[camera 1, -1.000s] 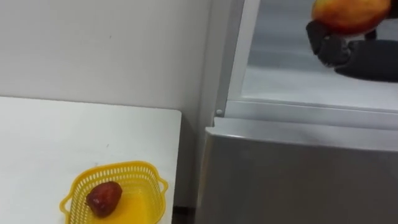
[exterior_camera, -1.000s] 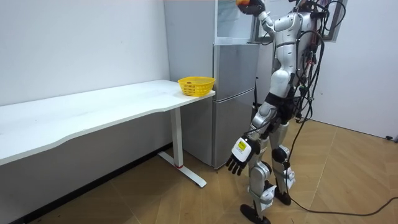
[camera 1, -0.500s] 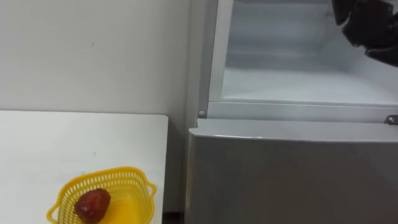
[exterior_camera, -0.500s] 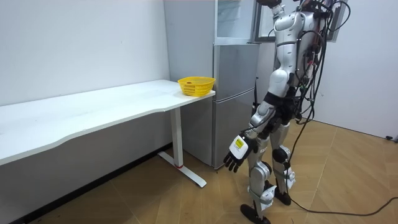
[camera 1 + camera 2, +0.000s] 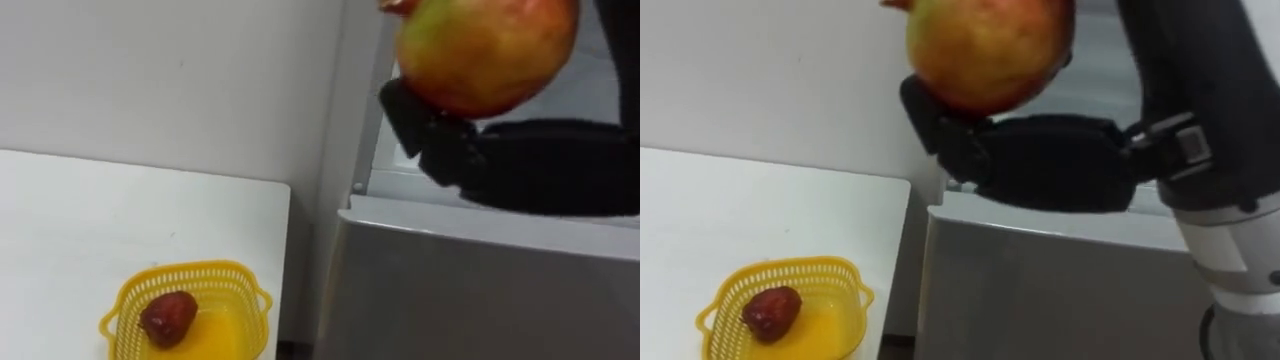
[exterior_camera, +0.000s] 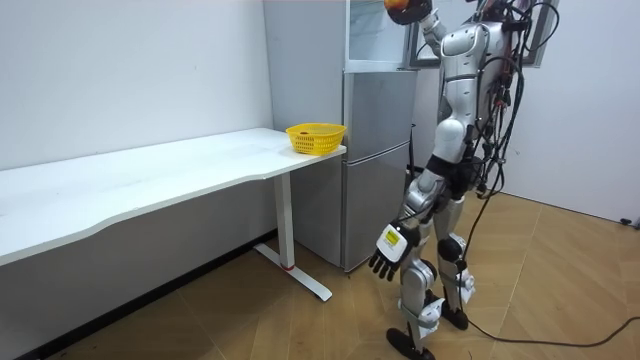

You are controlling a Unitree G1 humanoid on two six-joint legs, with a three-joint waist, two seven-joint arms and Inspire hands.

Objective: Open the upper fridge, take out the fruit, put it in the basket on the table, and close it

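- Right hand (image 5: pixel 1040 165) is raised in front of the fridge (image 5: pixel 470 290), level with its open upper compartment (image 6: pixel 375 30). The arm comes in from the right.
- The task's thing, a pomegranate (image 5: pixel 487 50) with red-yellow skin, sits on top of this hand. The dark fingers (image 5: pixel 440 150) curl up around its underside, cradling it from below. Judgement: a round, heavy fruit is less likely to roll off a cupped hand than out of a side pinch.
- The fruit is held above the closed lower door and in front of the compartment's opening, not resting on a shelf. Judgement: the retrieval itself looks done and the set-down is not yet done.
- A yellow basket (image 5: pixel 200 266) stands on the white counter (image 5: pixel 100 220) near the counter's edge beside the fridge. It holds one dark red fruit (image 5: pixel 167 317) on its left side, with bare floor to the right. Judgement: this is the likely drop point, and there is room for the pomegranate.
- Left hand (image 6: pixel 388 247) hangs idle at thigh level in the room view, fingers loose and holding nothing.
- The robot stands upright close to the fridge, well to the side of the basket. Risk: the fruit could slip while being lowered.
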